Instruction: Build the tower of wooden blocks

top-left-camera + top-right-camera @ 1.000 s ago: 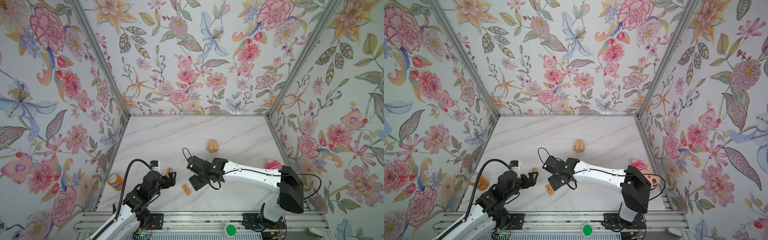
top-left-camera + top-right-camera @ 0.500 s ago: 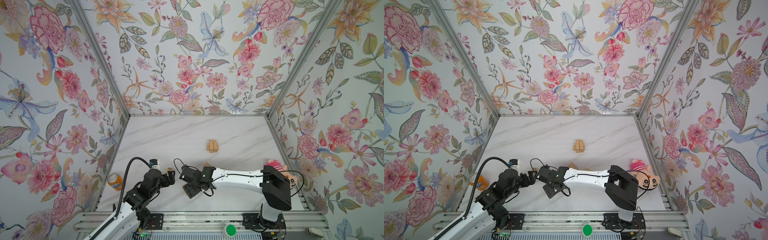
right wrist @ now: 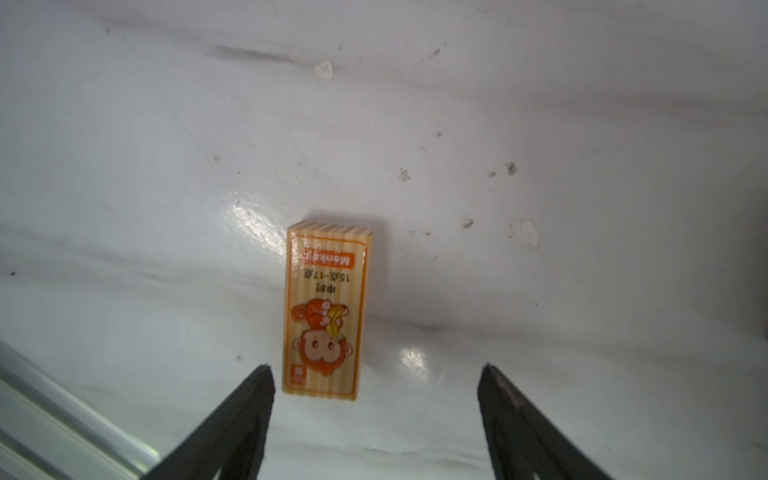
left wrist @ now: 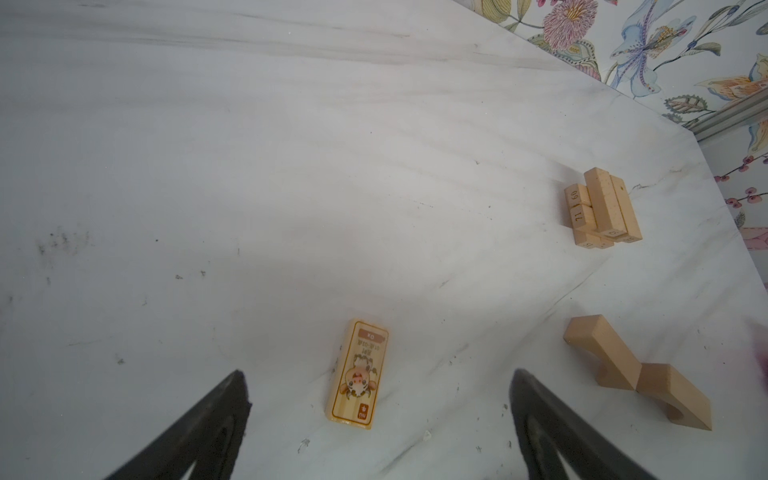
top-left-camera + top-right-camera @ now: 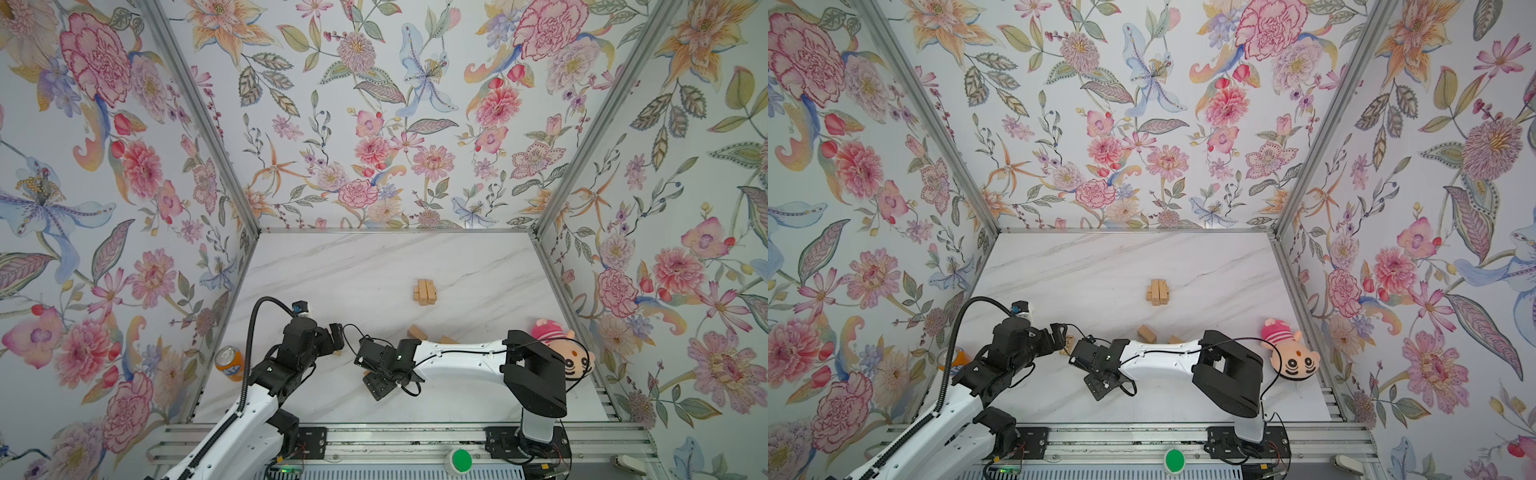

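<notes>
Right wrist view: the right gripper (image 3: 376,366) is seen with its jaws spread wide and nothing pinched. A monkey-printed block (image 3: 326,311) lies flat on the white marbled table (image 3: 540,124); its near end is set between the fingertips, close beside one finger, and no contact can be made out.

Left wrist view: the left gripper (image 4: 379,373) is likewise held with its jaws fully apart and empty. A second printed block (image 4: 359,374) (a small horned animal is drawn on it) lies flat, its near half between the two fingertips and touched by neither.

Two plain arch-cut blocks (image 4: 600,353) are seen lying between the tower and the right arm, seemingly meeting at a corner. The tower (image 5: 424,291) is found in both top views at mid-table toward the back wall, well apart from both grippers; it is a low stack in crossed layers, with numbers printed on some brick ends.

An orange soda can (image 5: 229,363) is stood by the left wall, and a pink striped plush doll (image 5: 559,353) is laid by the right wall, partly hidden by the arm.
</notes>
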